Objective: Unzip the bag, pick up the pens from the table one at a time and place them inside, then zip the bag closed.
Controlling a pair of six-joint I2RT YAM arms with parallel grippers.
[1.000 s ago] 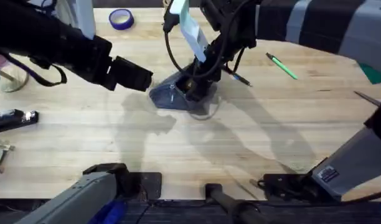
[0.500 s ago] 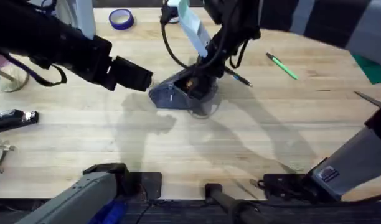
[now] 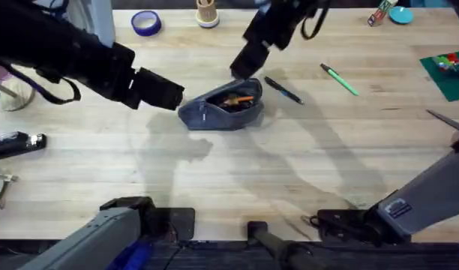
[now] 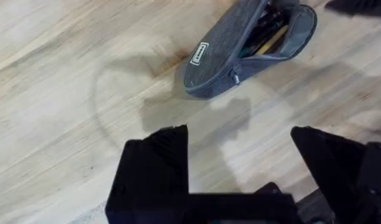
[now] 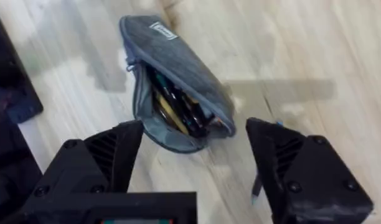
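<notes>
While the bag (image 3: 220, 110) lies unzipped on the surface (image 3: 237, 176):
Left fingers (image 4: 159, 163): apart, empty
Right fingers (image 5: 112, 154): apart, empty
Pens: dark (image 3: 283, 90), green (image 3: 340, 79), both beside bag

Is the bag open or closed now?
Open. The bag gapes along its zipper, and pens and pencils show inside through the mouth in both wrist views.

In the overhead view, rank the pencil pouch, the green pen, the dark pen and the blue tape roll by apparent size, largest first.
1. Pencil pouch, clearly largest, unzipped.
2. Green pen and dark pen: they look about equally long, so no ranking between them.
3. Blue tape roll, smallest across, though farther from the camera.
</notes>
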